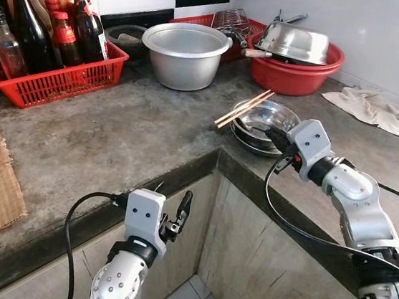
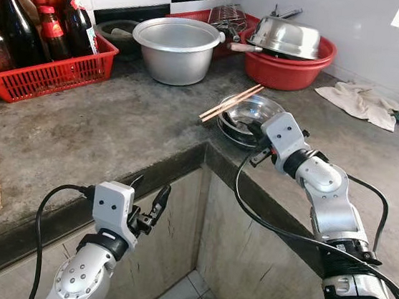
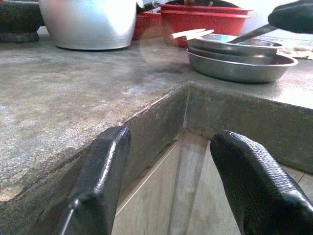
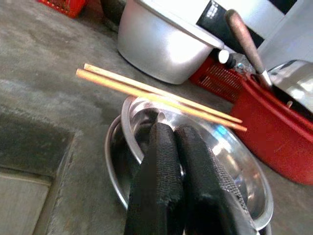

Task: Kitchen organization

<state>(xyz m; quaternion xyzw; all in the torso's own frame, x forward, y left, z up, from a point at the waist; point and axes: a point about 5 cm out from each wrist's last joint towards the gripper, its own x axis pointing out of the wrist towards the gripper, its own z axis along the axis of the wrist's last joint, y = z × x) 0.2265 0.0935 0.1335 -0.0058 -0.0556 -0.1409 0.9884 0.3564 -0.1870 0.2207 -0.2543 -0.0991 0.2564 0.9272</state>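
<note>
Chopsticks (image 1: 242,108) across our stacked steel bowls (image 1: 263,125), our right gripper (image 1: 278,139) pressed together at their near rim, our left gripper (image 1: 177,215) spread at the counter (image 1: 114,136) edge.

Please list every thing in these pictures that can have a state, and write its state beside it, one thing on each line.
right gripper: fingers shut together, over the steel bowls
left gripper: open, holds nothing, at the counter edge
steel bowls: stacked, upright
chopsticks: lying across the bowls' rim
big aluminium pot: upright, no lid
bottles: upright, capped, in the red basket
cloth: crumpled on the counter
</note>
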